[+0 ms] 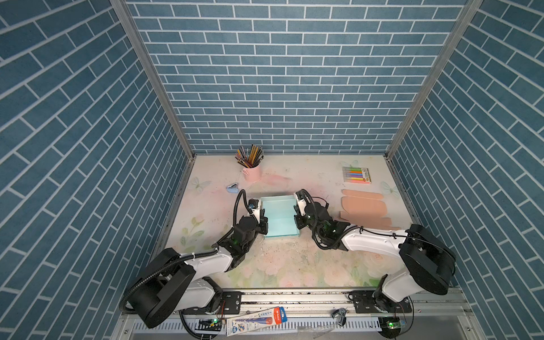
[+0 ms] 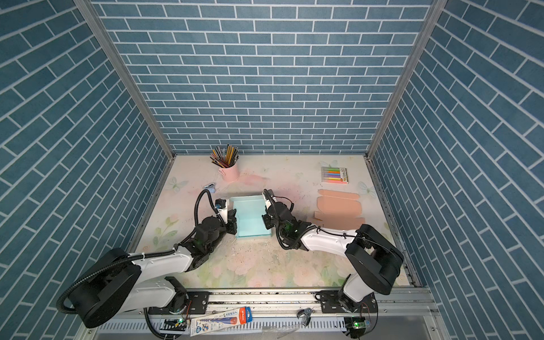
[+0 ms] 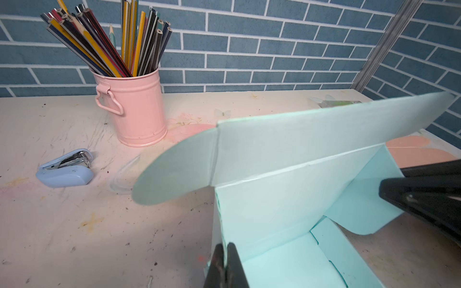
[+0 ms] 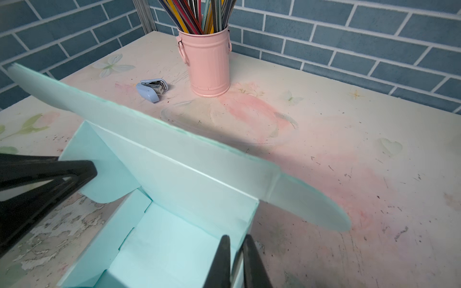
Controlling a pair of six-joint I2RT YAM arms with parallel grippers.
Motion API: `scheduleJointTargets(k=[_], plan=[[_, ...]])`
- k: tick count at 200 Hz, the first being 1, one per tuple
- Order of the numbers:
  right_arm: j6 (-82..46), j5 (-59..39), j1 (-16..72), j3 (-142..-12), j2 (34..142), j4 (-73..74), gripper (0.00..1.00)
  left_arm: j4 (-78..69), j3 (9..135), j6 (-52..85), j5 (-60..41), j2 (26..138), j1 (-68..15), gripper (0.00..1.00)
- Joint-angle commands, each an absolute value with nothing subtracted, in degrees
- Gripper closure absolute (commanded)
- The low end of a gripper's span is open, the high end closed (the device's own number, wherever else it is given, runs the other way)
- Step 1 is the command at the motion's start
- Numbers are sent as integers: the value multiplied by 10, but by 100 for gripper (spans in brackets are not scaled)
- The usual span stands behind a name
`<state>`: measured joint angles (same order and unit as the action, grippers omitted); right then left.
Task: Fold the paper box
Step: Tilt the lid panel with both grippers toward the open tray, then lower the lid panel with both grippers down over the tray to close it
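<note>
The paper box [image 1: 279, 217] [image 2: 252, 219] is pale mint and stands half formed mid-table, open on top. Its back lid panel [image 3: 311, 134] [image 4: 139, 122] stands up, with rounded ear tabs at both ends. My left gripper [image 1: 264, 224] [image 3: 225, 245] is shut on the box's left side wall, one finger inside and one outside. On the opposite side, my right gripper [image 1: 296, 219] [image 4: 236, 238] pinches the right side wall the same way. Each wrist view shows the other arm's black gripper at the far wall.
A pink pencil bucket [image 1: 251, 173] and a blue stapler [image 1: 233, 188] sit behind the box to the left. A marker pack [image 1: 356, 175] lies at the back right, and a flat peach box blank [image 1: 365, 206] lies right of my right gripper.
</note>
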<state>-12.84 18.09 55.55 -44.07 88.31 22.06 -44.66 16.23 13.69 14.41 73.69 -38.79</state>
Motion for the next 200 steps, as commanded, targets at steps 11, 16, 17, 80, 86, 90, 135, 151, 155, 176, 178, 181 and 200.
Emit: scheduleJointTargets(k=[11, 16, 17, 80, 86, 90, 135, 151, 155, 176, 178, 181, 200], plan=[[-127, 147, 594, -440, 898, 267, 88, -537, 151, 139, 115, 746, -431, 96], [-126, 149, 596, -439, 897, 269, 88, -541, 147, 140, 119, 746, -436, 96], [-126, 149, 597, -439, 897, 269, 88, -542, 147, 140, 120, 746, -436, 96], [-125, 181, 625, -402, 876, 290, 87, -561, 113, 145, 173, 739, -475, 96], [-126, 184, 627, -396, 872, 293, 88, -560, 110, 145, 176, 736, -478, 96], [-126, 187, 629, -394, 869, 295, 88, -561, 108, 145, 179, 734, -481, 96], [-126, 201, 637, -365, 841, 300, 88, -570, 86, 150, 210, 729, -509, 94], [-127, 201, 640, -355, 835, 305, 88, -577, 79, 150, 220, 729, -519, 94], [-127, 202, 640, -354, 834, 307, 88, -578, 77, 150, 222, 728, -522, 93], [-131, 208, 645, -346, 834, 312, 88, -579, 73, 148, 229, 724, -534, 93], [-131, 208, 645, -344, 834, 312, 88, -580, 72, 148, 230, 724, -535, 93], [-132, 209, 645, -343, 834, 313, 88, -580, 71, 148, 231, 724, -537, 93], [-133, 216, 649, -337, 832, 315, 88, -579, 69, 146, 235, 723, -549, 93]])
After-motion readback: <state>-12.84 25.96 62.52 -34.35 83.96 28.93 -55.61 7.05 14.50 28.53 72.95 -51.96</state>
